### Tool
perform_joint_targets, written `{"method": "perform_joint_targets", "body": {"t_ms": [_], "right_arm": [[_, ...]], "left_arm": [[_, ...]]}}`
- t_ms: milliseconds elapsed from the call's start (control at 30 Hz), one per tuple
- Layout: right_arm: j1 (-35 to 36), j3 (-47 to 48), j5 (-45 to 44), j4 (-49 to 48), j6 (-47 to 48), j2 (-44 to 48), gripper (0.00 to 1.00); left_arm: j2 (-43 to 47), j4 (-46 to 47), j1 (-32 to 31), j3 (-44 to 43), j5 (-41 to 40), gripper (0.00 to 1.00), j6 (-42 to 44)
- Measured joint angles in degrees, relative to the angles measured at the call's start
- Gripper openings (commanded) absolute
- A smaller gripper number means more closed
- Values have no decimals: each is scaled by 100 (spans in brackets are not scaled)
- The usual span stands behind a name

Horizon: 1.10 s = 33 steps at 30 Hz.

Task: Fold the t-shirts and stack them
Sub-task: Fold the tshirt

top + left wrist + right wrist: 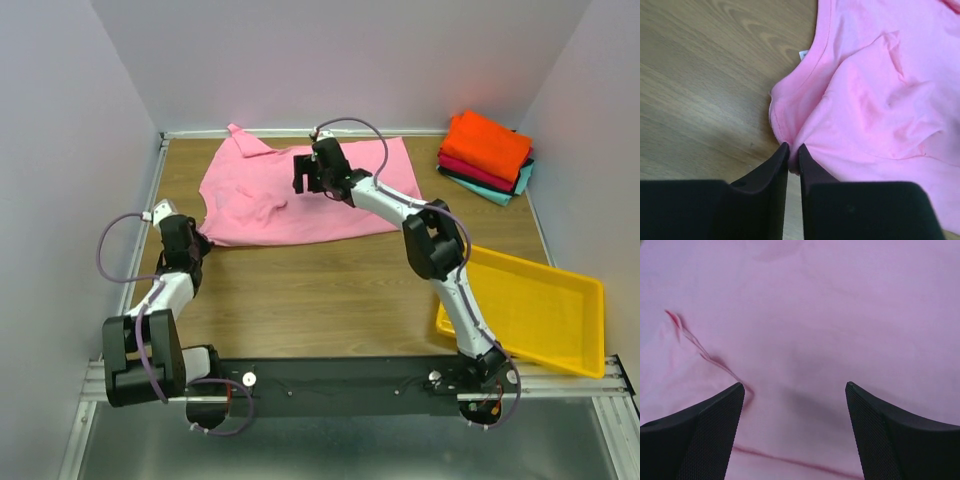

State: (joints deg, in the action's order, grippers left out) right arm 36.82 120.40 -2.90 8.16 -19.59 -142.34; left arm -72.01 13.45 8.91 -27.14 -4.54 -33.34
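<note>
A light pink t-shirt lies spread on the wooden table at the back left, with creases across it. My left gripper is at the shirt's near left corner. In the left wrist view its jaws stand almost together with a fold of the pink t-shirt pinched between the tips. My right gripper hovers over the shirt's upper middle. Its fingers are spread wide over flat pink cloth with nothing between them. A stack of folded t-shirts, orange on top, sits at the back right.
A yellow plastic tray lies at the right near edge, beside the right arm. Bare wooden table stretches between the pink shirt and the arm bases. Grey walls close in the left, back and right sides.
</note>
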Motion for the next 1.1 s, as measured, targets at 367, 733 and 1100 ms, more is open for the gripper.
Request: {"method": "perform_joint_targets", "body": {"t_ms": [367, 733, 1100], "right_arm": [[-439, -3001, -645, -111, 105, 2734, 94], [-1556, -4706, -951, -240, -138, 3482, 94], [-1781, -5370, -994, -251, -369, 3523, 94]], "left_arm": [[1025, -160, -4, -7, -459, 85, 111], [1161, 221, -1545, -323, -1016, 87, 203], [-1139, 1331, -2142, -994, -546, 88, 94]]}}
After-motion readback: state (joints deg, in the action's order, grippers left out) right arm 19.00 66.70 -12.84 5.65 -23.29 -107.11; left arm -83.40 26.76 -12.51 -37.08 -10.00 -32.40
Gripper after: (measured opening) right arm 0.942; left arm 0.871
